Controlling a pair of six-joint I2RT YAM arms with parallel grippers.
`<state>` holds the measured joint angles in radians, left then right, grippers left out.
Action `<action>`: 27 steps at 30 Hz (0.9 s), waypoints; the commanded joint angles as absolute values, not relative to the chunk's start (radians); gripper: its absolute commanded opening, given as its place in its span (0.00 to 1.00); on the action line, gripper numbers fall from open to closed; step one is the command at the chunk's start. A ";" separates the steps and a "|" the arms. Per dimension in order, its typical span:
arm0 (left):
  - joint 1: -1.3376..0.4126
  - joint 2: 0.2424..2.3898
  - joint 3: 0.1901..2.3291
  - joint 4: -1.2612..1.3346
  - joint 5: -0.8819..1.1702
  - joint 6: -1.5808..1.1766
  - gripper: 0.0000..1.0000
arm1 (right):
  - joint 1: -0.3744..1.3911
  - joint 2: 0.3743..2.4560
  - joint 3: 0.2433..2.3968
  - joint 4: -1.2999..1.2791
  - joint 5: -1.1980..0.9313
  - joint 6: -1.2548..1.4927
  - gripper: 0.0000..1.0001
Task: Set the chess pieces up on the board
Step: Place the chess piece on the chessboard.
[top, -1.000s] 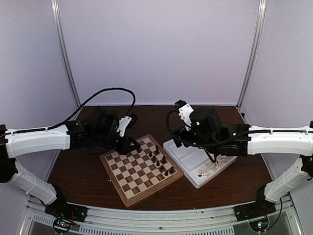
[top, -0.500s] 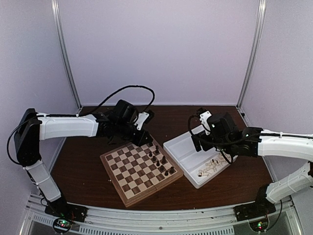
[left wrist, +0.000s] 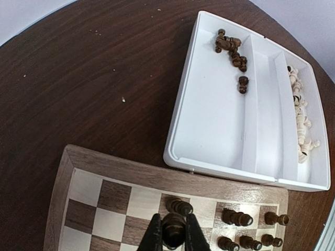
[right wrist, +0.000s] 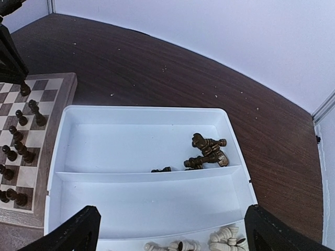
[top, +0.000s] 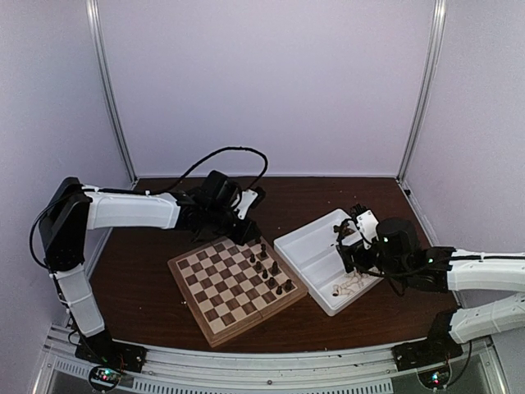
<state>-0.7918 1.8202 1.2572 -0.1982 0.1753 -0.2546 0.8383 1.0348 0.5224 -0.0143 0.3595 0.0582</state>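
The board lies at the table's middle, with several dark chess pieces standing along its right side. My left gripper hangs over the board's far corner. In the left wrist view it is shut on a dark chess piece, just in front of another dark piece near the board's border. I cannot tell whether the held piece touches the board. My right gripper stands wide open over the white tray, holding nothing. In the top view it is above the tray's right part.
The divided white tray sits right of the board, almost touching it. Loose dark pieces lie in one compartment and cream pieces in another. Bare dark tabletop spreads beyond the board. Upright frame posts stand at the back.
My left arm has reached right and farther out, carrying the dark piece to the board's far corner. My right arm has drawn back to the right and lower, over the tray.
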 commanded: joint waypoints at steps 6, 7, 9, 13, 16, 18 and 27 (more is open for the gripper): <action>-0.756 1.855 1.285 -0.130 0.141 -0.249 0.00 | 0.819 1.070 0.428 0.216 0.281 0.033 1.00; -0.754 1.853 1.285 -0.130 0.136 -0.249 0.00 | 0.819 1.071 0.430 0.213 0.279 0.033 1.00; -0.752 1.855 1.283 -0.128 0.132 -0.248 0.00 | 0.819 1.069 0.426 0.221 0.285 0.029 1.00; -0.752 1.869 1.281 -0.125 0.146 -0.242 0.00 | 0.819 1.065 0.421 0.230 0.285 0.025 1.00; -0.752 1.880 1.277 -0.121 0.146 -0.239 0.00 | 0.819 1.064 0.421 0.229 0.283 0.022 1.00; -0.752 1.886 1.272 -0.113 0.147 -0.236 0.00 | 0.819 1.062 0.420 0.230 0.281 0.020 1.00; -0.752 1.914 1.263 -0.081 0.163 -0.230 0.00 | 0.818 1.059 0.420 0.227 0.268 0.017 1.00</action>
<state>-0.7563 1.8893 1.2575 -0.1467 0.1467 -0.2443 0.8242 1.0714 0.4309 0.2066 0.2829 0.0246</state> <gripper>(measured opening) 0.099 0.997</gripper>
